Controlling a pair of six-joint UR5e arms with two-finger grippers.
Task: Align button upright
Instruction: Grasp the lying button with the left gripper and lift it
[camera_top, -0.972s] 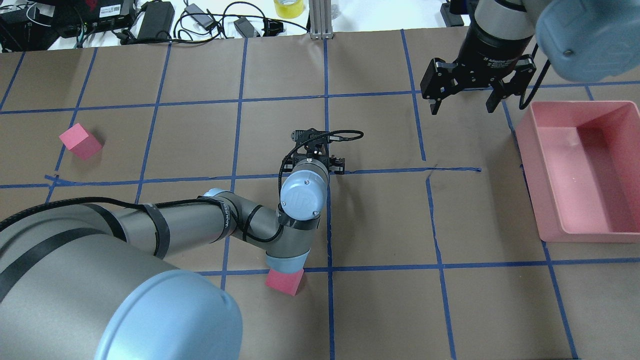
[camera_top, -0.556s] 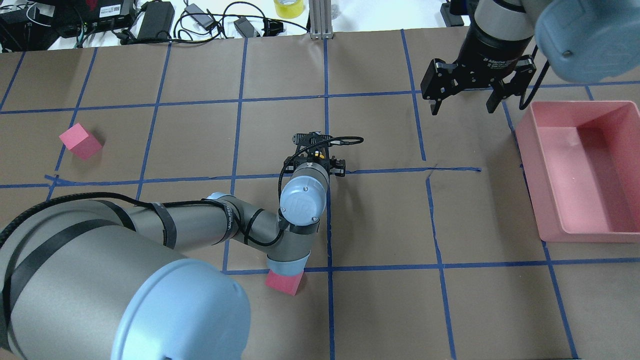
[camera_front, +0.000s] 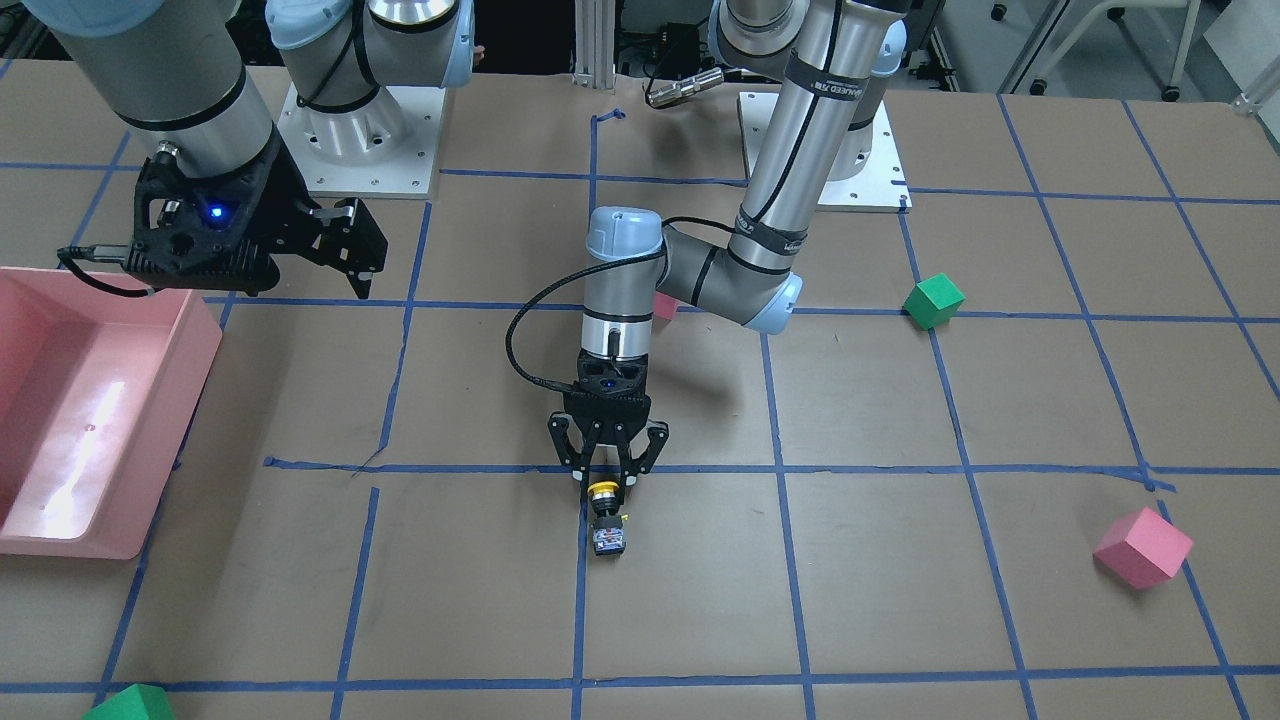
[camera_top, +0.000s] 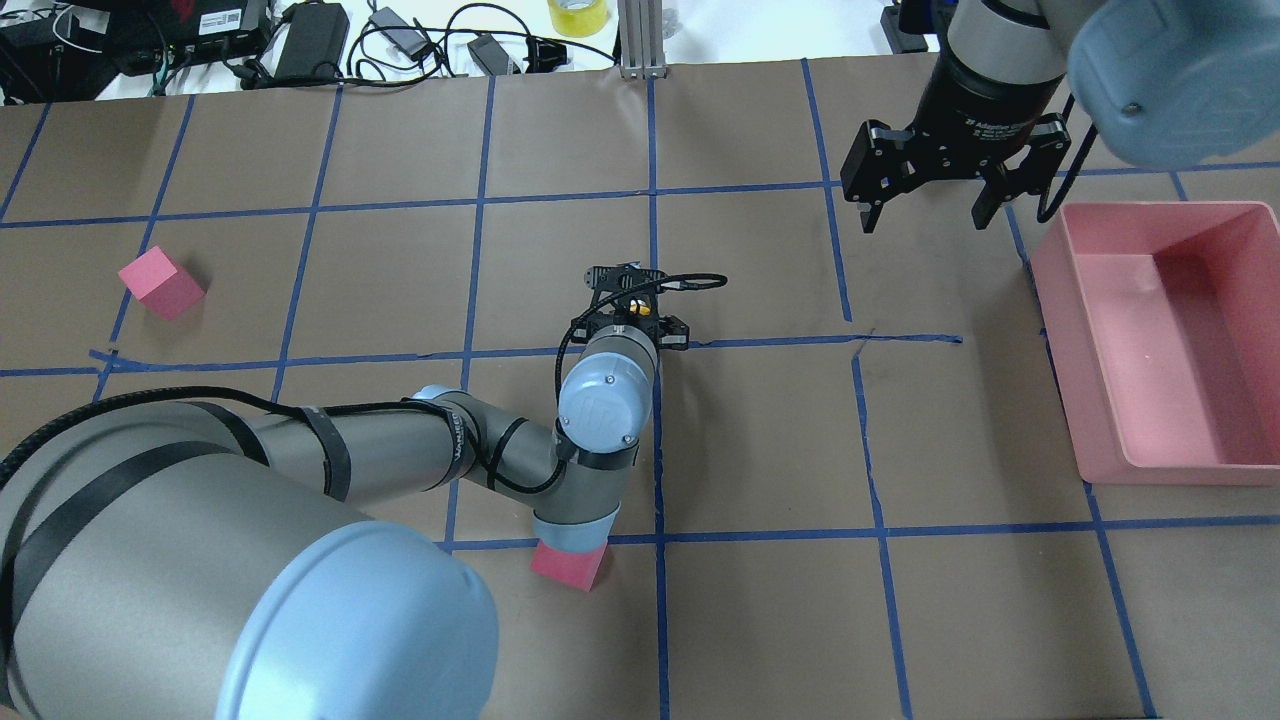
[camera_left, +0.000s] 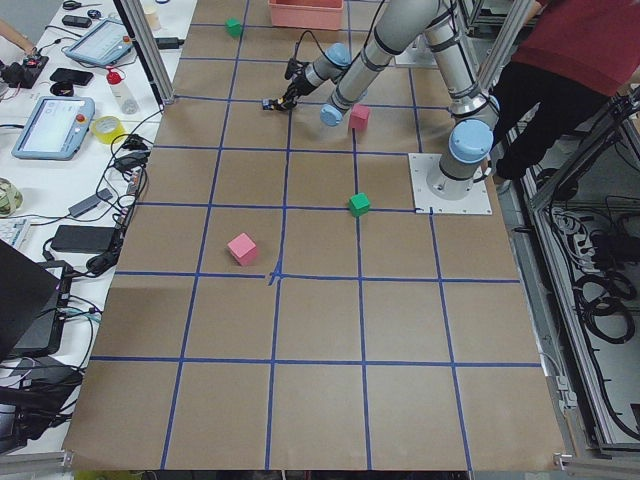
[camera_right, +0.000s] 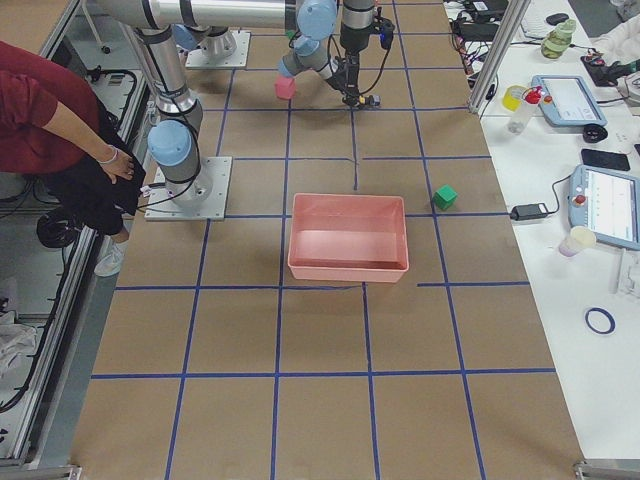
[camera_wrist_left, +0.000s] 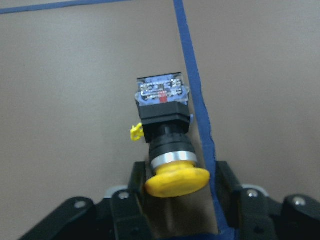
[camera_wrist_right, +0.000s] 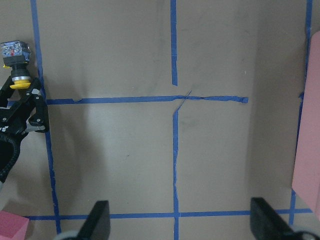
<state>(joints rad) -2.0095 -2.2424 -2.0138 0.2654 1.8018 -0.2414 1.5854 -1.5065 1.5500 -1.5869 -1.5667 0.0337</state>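
Compared with a second ago, our left tool (camera_front: 604, 481) stands narrower, its fingers drawn in from a wide spread. It also sits closer around the small button (camera_wrist_left: 165, 135) with its round yellow cap, black body and clear bluish plastic base.

The button lies on its side on the brown paper-covered worktop (camera_wrist_left: 75, 100), just beside a blue tape line (camera_wrist_left: 192, 90). Its cap points towards our wrist and its base points away.

In the left wrist view the cap sits between the fingers. One finger seems to touch the cap's edge, and the other finger (camera_wrist_left: 224, 175) is apart from it by a sliver. So the left tool is partly closed around the cap but, as far as we can tell, not yet pinching it.

Our right tool (camera_top: 925, 218) hangs spread wide near the pink plastic bin (camera_top: 1060, 330), well apart from the work.

We judge the step in hand to be the grasp before the tip-up.

- **Centre first:** we close evenly on the cap or the neck below it, so the first finger to touch does not push the button sideways over the tape.
- **Grip:** the round cap is probably slippery, so a firm hold low on its rim seems safer than a hold on the dome.
- **Tip-up:** we then lift only a little and rotate until the base faces down. We set the base flat before we release, because the narrow base may let it topple.
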